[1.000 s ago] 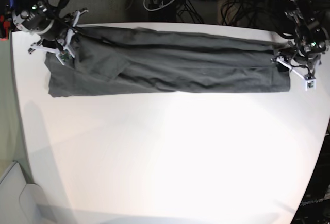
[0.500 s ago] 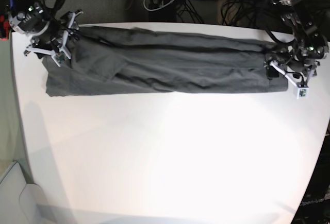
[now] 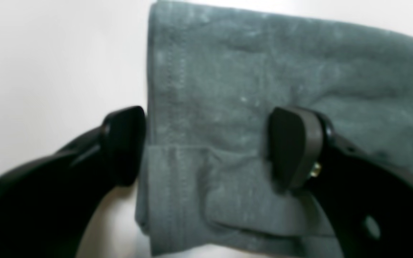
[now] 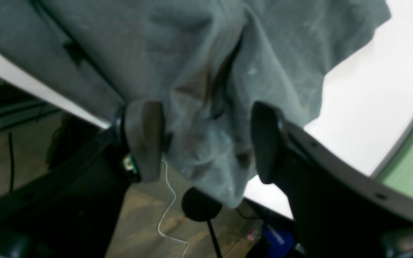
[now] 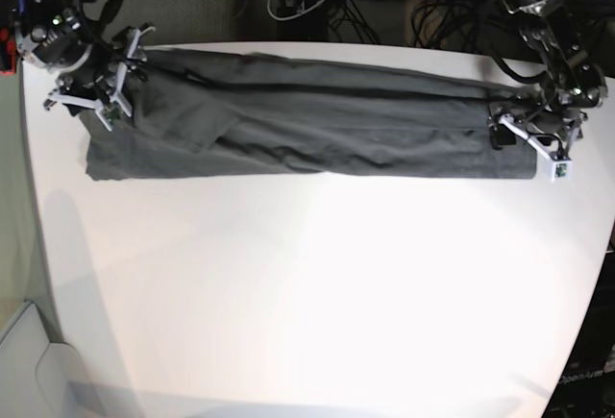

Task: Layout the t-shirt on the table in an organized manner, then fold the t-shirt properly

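The right gripper (image 5: 94, 86), jaws spread and clamping nothing, straddles the far-left end of the t-shirt (image 5: 307, 120), stretched in a long band across the table (image 5: 307, 283); at right, the left gripper (image 5: 531, 139) stands open wider over its hem.

No legible text, label, brand, number or sign on anything in any view.

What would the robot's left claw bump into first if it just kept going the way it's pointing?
Most likely the t-shirt. The left gripper stands open right over its hemmed end, one finger above the cloth and the other by its edge, with the table just beneath. How much gap remains is unclear.
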Controlling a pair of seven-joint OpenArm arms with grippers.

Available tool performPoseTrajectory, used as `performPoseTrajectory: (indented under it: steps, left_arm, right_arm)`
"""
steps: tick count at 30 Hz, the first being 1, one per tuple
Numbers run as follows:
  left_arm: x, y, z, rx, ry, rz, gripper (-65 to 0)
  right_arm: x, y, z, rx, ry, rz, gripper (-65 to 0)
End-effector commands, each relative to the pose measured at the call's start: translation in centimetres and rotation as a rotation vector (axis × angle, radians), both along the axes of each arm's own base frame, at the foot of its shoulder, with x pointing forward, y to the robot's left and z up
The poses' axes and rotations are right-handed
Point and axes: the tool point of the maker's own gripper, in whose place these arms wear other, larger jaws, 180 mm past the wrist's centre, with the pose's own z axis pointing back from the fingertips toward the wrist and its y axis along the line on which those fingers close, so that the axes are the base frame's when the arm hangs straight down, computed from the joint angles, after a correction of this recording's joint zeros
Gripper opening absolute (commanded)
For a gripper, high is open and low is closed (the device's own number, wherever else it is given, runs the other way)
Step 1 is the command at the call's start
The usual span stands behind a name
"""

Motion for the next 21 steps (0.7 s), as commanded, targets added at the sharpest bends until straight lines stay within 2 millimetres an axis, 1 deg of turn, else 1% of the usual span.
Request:
performPoseTrajectory:
  steps: [1,2,3,5,6,7,8,10,12,14,15,16,18,19,20,21]
  left_arm:
    - [-1.2,0.2,-0.9,0.009,0.071,-0.004,-16.8]
    - [-1.1,0.2,-0.9,0.009,0.070,-0.004,-21.8]
    - [-1.1,0.2,-0.8,0.009,0.068,-0.004,-29.0]
    - [-1.1,0.2,-0.8,0.010,0.071,-0.002,-46.6]
    - [-1.0,0.1,-0.8,0.010,0.070,-0.007,-56.8]
    - [-1.0,0.1,-0.8,0.012,0.070,-0.009,-65.0]
    - [-0.8,0.1,-0.5,0.017,0.063,-0.011,-65.0]
    - [0.1,-0.1,0.3,0.029,0.042,-0.026,-62.1]
    - [0.8,-0.6,1.3,0.050,0.019,-0.054,-65.0]
    - [1.7,-1.1,2.8,0.076,-0.022,-0.076,-64.7]
    - [2.4,-1.4,4.2,0.102,-0.059,-0.093,-64.7]
    - [2.6,-1.8,5.1,0.118,-0.082,-0.108,-64.7]
    - [2.9,-3.8,6.7,0.139,-0.127,-0.144,-64.7]
    - [3.3,-4.7,7.8,0.163,-0.155,-0.155,-64.7]
    - [3.4,-5.7,8.5,0.188,-0.168,-0.173,-64.7]
    - [3.3,-7.1,9.0,0.210,-0.178,-0.204,-64.7]
  right_arm:
    - [0.7,-0.2,0.8,-0.003,-0.034,0.006,-26.1]
    - [0.7,-0.2,0.8,-0.003,-0.034,0.006,-26.1]
    - [0.8,-0.2,0.9,-0.004,-0.038,0.004,-26.1]
    - [0.9,-0.2,0.9,-0.004,-0.041,0.004,-26.1]
    - [0.9,-0.2,0.9,-0.004,-0.041,0.004,-26.1]
    - [0.9,-0.2,0.9,-0.004,-0.041,0.004,-26.1]
    - [0.9,-0.2,0.9,-0.003,-0.041,0.006,-26.1]
    - [0.9,-0.2,0.9,-0.003,-0.041,0.006,-26.1]
    - [0.8,-0.3,0.7,-0.001,-0.032,0.002,-26.1]
    - [0.6,-0.4,0.3,0.003,-0.022,-0.002,-26.1]
    - [0.6,-0.4,0.2,0.004,-0.019,-0.003,-26.1]
    - [0.5,-0.4,0.0,0.005,-0.012,-0.006,-26.1]
    - [0.3,-0.6,-0.5,0.010,-0.001,-0.012,-26.1]
    - [0.5,-0.5,-0.5,0.011,-0.002,-0.012,-26.1]
    - [0.7,-0.6,-0.4,0.010,-0.006,-0.013,-26.1]
    - [0.8,-0.6,-0.4,0.009,-0.007,-0.014,-26.1]
